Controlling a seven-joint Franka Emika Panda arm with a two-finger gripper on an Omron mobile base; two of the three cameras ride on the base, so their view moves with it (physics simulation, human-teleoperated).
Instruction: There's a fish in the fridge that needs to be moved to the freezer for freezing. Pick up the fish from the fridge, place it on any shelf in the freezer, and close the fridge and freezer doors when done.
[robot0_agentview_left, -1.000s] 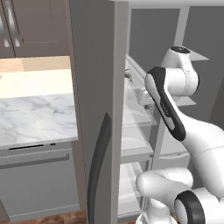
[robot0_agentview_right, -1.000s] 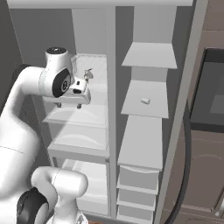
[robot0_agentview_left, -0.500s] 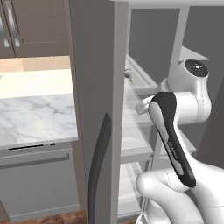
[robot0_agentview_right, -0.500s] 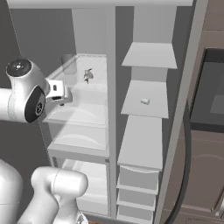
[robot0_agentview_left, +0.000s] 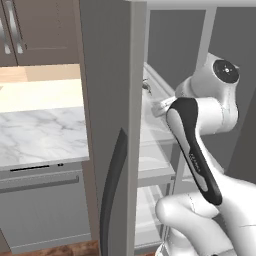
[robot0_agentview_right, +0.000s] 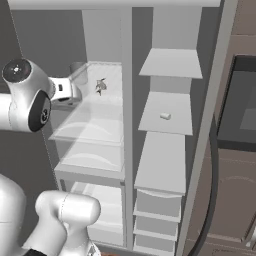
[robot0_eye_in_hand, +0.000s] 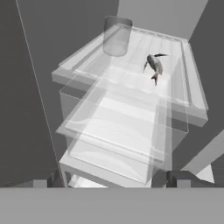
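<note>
The fish (robot0_eye_in_hand: 154, 65) is a small dark grey shape lying on the top clear glass shelf (robot0_eye_in_hand: 131, 94) of the left compartment, also seen as fish (robot0_agentview_right: 100, 86) and fish (robot0_agentview_left: 146, 86). My gripper (robot0_eye_in_hand: 113, 179) is open and empty, its fingertips (robot0_eye_in_hand: 178, 177) standing well short of the shelf's near edge. From the right base camera the gripper (robot0_agentview_right: 74, 92) hangs just left of that shelf, below the jar. One grey door (robot0_agentview_left: 110, 125) with a dark curved handle stands open on the left. The other door (robot0_agentview_right: 210, 150) shows edge-on at the right.
A clear glass jar (robot0_eye_in_hand: 117, 37) stands at the shelf's back left corner. More glass shelves and bins lie below. The right compartment has opaque shelves, one bearing a small white object (robot0_agentview_right: 165, 116), with drawers underneath. A marble counter (robot0_agentview_left: 40, 130) lies left of the open door.
My arm has drawn back from the top glass shelf and away from the fish. The fish has stayed where it lay on that shelf. The jaws stay open.
</note>
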